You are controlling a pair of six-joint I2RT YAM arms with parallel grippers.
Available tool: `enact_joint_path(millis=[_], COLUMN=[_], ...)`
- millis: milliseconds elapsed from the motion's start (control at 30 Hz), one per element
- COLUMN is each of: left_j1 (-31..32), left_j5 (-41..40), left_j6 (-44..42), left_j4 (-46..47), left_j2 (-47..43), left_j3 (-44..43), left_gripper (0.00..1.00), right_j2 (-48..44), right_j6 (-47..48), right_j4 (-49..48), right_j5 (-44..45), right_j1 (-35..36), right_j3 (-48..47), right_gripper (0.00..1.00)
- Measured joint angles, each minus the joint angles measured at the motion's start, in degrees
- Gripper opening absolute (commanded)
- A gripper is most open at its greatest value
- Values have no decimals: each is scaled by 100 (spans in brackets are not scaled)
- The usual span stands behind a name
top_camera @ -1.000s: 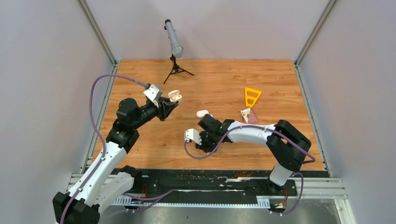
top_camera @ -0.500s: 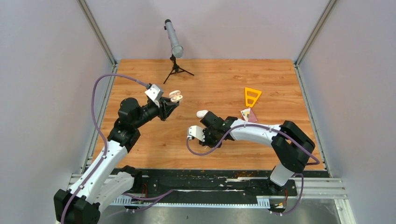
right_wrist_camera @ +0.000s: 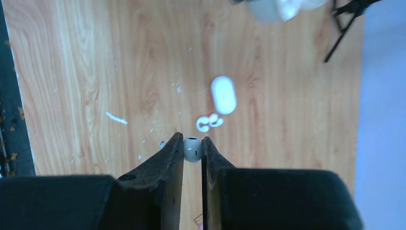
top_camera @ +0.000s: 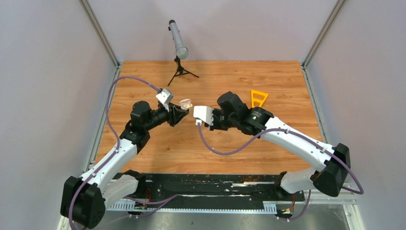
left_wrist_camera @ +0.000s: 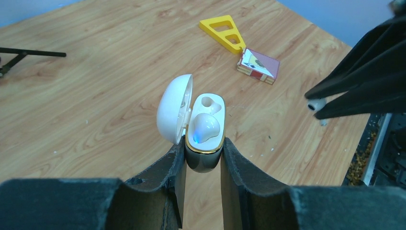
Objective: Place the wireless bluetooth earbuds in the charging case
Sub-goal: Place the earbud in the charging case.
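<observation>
Left gripper (left_wrist_camera: 202, 145): matte black fingers clamped tight on the dark rounded lower shell of the glossy white clamshell charging case (left_wrist_camera: 209, 114), raised off the table.
Case lid (left_wrist_camera: 173, 114): smooth domed oval, swung open to the left.
Case tray: white moulded plastic ringed by a thin gold rim, with a glossy white seated earbud (left_wrist_camera: 207, 128) in the near socket, blue glow at its edge, and the far socket (left_wrist_camera: 209, 102) an open hollow.
Right gripper (right_wrist_camera: 192, 143): narrowed to a slit, pinching a tiny white plastic earbud (right_wrist_camera: 192, 149) by its rounded head, in the air near the open case but apart from it.
On the table below: closed white pill-shaped case (right_wrist_camera: 223, 95), with two loose white earbuds (right_wrist_camera: 209, 122) just beside one end.
Table (top_camera: 287, 86): orange-brown wood-grain surface flecked with pale specks.
Elsewhere: flat yellow plastic triangle frame (top_camera: 258, 98), with a small maroon-and-white card box (left_wrist_camera: 258, 64) just beside it, and a grey cylinder on a black tripod (top_camera: 180, 72) at the far edge.
</observation>
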State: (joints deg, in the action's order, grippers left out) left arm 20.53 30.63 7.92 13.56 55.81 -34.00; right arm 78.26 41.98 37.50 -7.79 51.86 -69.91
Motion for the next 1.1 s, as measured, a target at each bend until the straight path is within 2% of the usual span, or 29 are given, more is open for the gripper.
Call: enact_joint_path(millis=[167, 367, 667, 833, 1100], left_j1=[0, 66, 210, 264, 269], left_j5=[236, 667, 1281, 1499, 1641], left_j6=[133, 203, 203, 238, 485], left_j4=[238, 299, 251, 262, 339], left_j2=[199, 247, 367, 367, 367], left_j3=[59, 61, -203, -352, -411], left_gripper=[3, 3, 4, 4, 4], right_j2=[-164, -297, -658, -667, -667], right_j6=[61, 417, 1773, 2531, 3073], right_j4=[-66, -717, -1930, -2306, -2612], right_j5=[-4, -24, -120, -181, -192], right_j1=[0, 17, 367, 424, 426], right_j3=[-533, -584, -162, 105, 173], right_gripper=[0, 0, 0, 0, 0])
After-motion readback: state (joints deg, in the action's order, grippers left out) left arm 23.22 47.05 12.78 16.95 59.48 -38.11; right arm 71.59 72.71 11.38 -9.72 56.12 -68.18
